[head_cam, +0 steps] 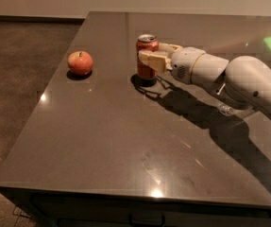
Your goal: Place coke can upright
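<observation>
The coke can (146,44) is red with a silver top and stands upright on the dark table (125,141), left of centre at the back. Its base meets its shadow on the tabletop. My gripper (150,54) reaches in from the right and is shut on the can's middle. One tan finger (152,60) crosses the can's front and the other (171,47) lies behind it. The white arm (229,74) stretches away to the right.
A red apple (80,63) sits on the table to the left of the can, near the left edge. A clear plastic object (225,109) lies partly hidden under the arm. The floor (21,79) drops away on the left.
</observation>
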Tool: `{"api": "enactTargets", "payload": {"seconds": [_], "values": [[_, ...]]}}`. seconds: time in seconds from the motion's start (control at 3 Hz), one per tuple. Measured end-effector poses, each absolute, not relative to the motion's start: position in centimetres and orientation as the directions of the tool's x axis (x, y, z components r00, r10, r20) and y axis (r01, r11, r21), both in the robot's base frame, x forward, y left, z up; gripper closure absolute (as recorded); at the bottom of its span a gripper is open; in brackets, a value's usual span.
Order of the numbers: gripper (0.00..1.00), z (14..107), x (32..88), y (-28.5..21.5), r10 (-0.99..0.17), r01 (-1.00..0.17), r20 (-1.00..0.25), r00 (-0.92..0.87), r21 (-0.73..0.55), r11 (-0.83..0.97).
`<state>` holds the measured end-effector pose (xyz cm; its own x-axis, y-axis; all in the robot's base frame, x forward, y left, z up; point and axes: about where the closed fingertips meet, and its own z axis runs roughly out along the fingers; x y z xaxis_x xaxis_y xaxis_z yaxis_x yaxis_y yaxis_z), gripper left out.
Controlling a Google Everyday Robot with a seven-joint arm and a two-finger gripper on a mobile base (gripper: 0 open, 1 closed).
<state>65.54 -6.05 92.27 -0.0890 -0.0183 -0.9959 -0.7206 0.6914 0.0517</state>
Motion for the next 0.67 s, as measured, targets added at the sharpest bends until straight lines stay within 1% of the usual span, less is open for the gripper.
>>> {"api": "enactTargets", "payload": {"seconds": [0.33,0.67], "values": [[0.84,92.05,65.33,-5.19,-0.004,-0.726,-0.997,-0.083,0.058,0.685],[0.61,91.88,65.15,-4.54,-0.006,-0.726,-0.997,-0.076,0.051,0.686]]}}
